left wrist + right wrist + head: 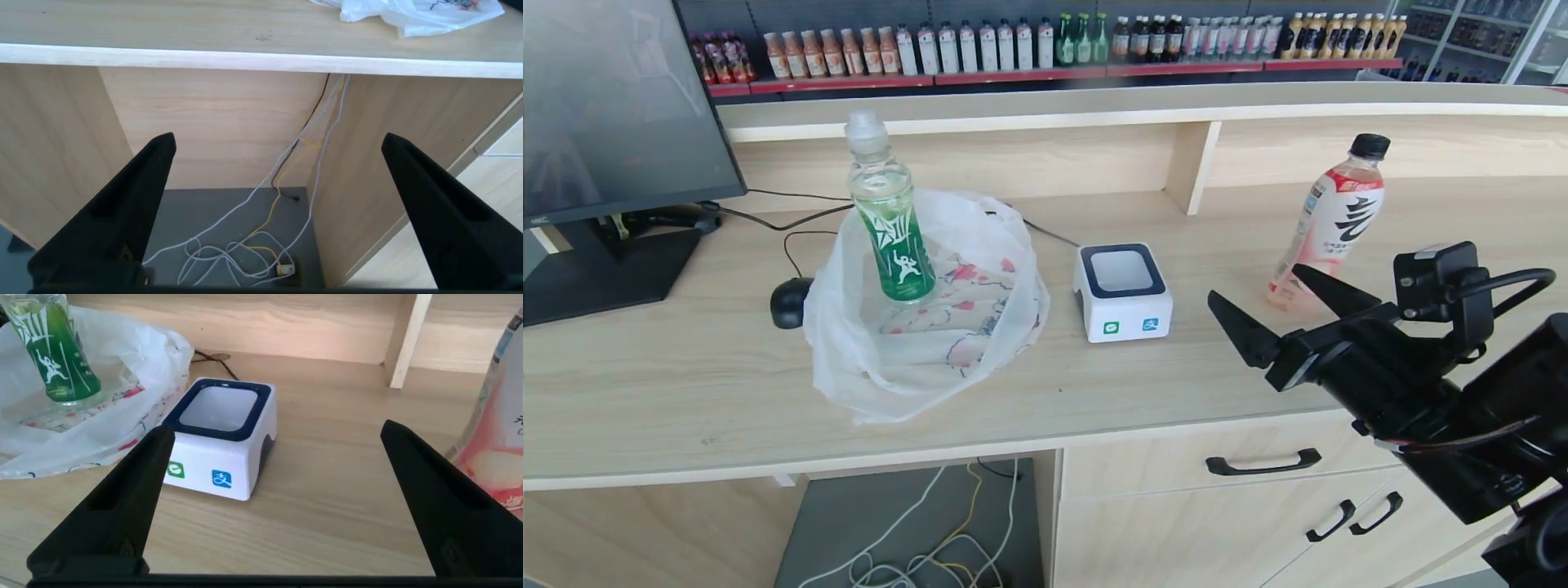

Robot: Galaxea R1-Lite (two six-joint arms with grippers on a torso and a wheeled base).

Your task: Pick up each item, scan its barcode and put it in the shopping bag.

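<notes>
- Just beyond right gripper (pixel 1255 282), jaws apart, empty: 1 pink bottle (pixel 1327 224), standing.
- 1 green bottle (pixel 890 220) stands in 1 bag (pixel 996 269); 1 scanner (pixel 1121 291) between both bottles.
- Left gripper (pixel 278 139), jaws apart, below counter (pixel 686 392) edge.

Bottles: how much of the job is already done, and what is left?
Done: the green bottle stands in the bag. In hand: nothing; the open right gripper hovers near the pink bottle. Left: that bottle, on the counter, needs scanning and bagging.
</notes>
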